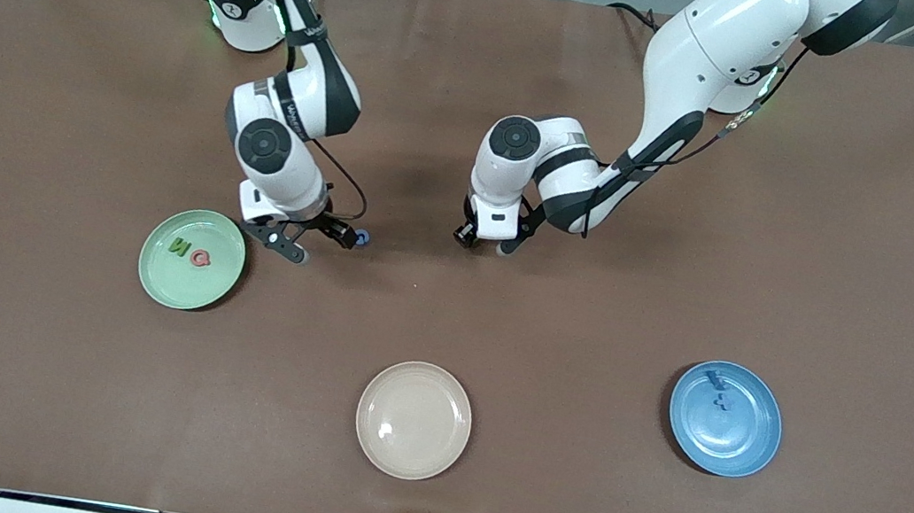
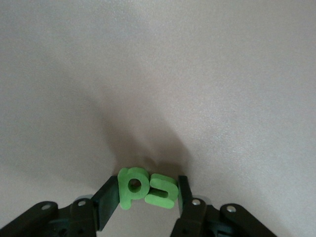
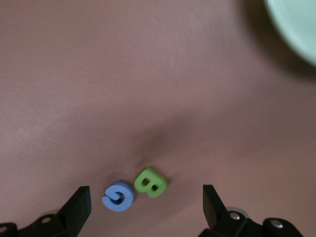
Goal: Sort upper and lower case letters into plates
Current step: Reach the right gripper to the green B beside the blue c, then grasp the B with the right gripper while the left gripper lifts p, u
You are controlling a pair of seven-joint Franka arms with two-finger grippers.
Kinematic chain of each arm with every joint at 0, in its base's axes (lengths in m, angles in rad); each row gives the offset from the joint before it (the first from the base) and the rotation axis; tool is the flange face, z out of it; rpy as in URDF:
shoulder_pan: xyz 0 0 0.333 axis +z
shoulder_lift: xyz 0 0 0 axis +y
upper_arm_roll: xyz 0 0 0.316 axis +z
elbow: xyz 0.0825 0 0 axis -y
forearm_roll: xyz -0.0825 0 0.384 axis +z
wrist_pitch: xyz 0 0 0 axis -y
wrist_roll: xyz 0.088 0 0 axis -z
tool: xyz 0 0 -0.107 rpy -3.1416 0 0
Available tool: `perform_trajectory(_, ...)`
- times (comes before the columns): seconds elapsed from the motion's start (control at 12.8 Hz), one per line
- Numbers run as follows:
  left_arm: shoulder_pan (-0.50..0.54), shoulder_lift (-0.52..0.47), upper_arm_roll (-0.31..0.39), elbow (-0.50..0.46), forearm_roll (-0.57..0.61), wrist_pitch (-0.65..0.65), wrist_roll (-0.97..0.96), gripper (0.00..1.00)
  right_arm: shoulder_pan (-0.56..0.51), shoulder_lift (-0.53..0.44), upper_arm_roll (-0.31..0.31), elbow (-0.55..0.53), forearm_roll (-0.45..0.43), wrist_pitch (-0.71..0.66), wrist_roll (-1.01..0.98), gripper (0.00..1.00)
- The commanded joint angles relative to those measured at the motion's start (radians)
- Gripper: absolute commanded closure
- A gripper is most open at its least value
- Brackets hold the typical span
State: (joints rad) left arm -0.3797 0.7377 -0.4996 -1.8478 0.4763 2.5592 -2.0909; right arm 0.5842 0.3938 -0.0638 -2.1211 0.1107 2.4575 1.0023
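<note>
Two green letters, p [image 2: 132, 186] and u [image 2: 162, 192], sit between the left pincer's [image 2: 148, 200] closing fingers; the right pincer [image 3: 145, 207] gapes over blue G [image 3: 118, 195] and green B [image 3: 150, 182], near the mint plate [image 1: 192, 259].

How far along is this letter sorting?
About halfway. Done: two letters, green and pink, lie in the mint plate; two blue ones lie in the blue plate. In hand: the left hand has its fingers around the green p and u. Left: the blue G and green B, on the table between the open right hand's fingers.
</note>
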Motion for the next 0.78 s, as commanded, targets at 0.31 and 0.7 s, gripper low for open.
perform_trajectory(0.31, 0.016, 0.002, 0.007, 0.006, 0.013, 0.013, -0.029, 0.90, 0.034, 0.005, -0.019, -0.082, -0.005, 0.090, 0.239, 0.06)
perform_trajectory(0.7, 0.057, -0.015, 0.003, 0.015, 0.008, 0.009, -0.037, 0.98, 0.029, 0.023, -0.019, -0.085, -0.006, 0.115, 0.239, 0.17)
